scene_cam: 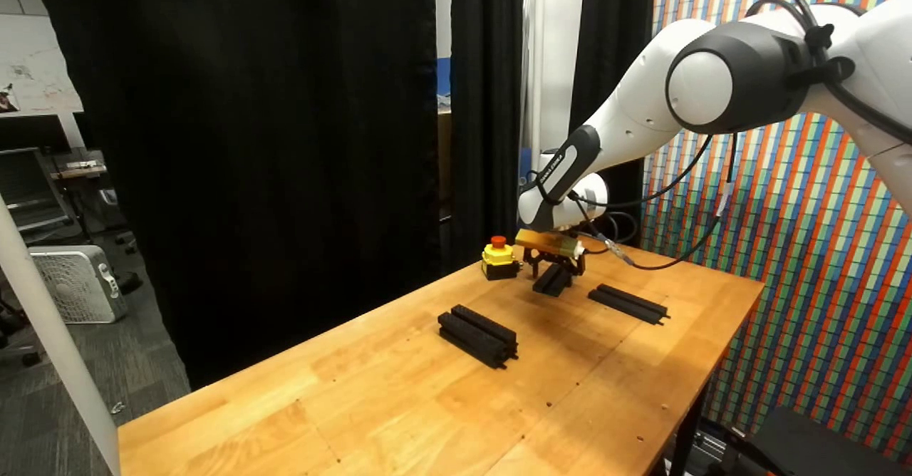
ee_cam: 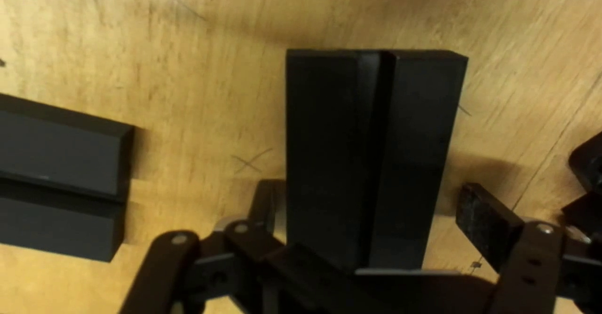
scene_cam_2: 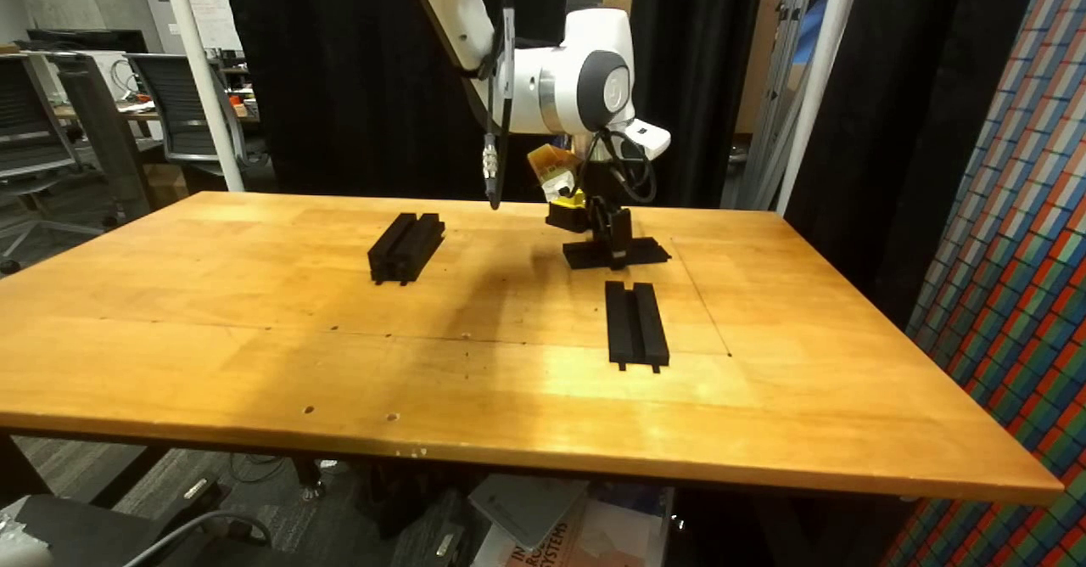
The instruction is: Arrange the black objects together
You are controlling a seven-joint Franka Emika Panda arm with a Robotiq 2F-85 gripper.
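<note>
In the wrist view, the gripper (ee_cam: 367, 203) covers the lower end of the center block (ee_cam: 348, 154). Left of the center block, a second block (ee_cam: 61, 156) is cut off by the left edge. Right of the center block, a dark object (ee_cam: 589, 163), cut off by the right edge, cannot be identified. In an exterior view, behind the center block, the emergency-stop button (scene_cam_2: 566, 214) is partly covered.

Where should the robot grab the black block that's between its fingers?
Probably at the middle of the black block, coming straight down and squeezing its two long sides. It lies flat on the table with those sides free to reach, and the open gripper is wide enough to straddle it.
</note>
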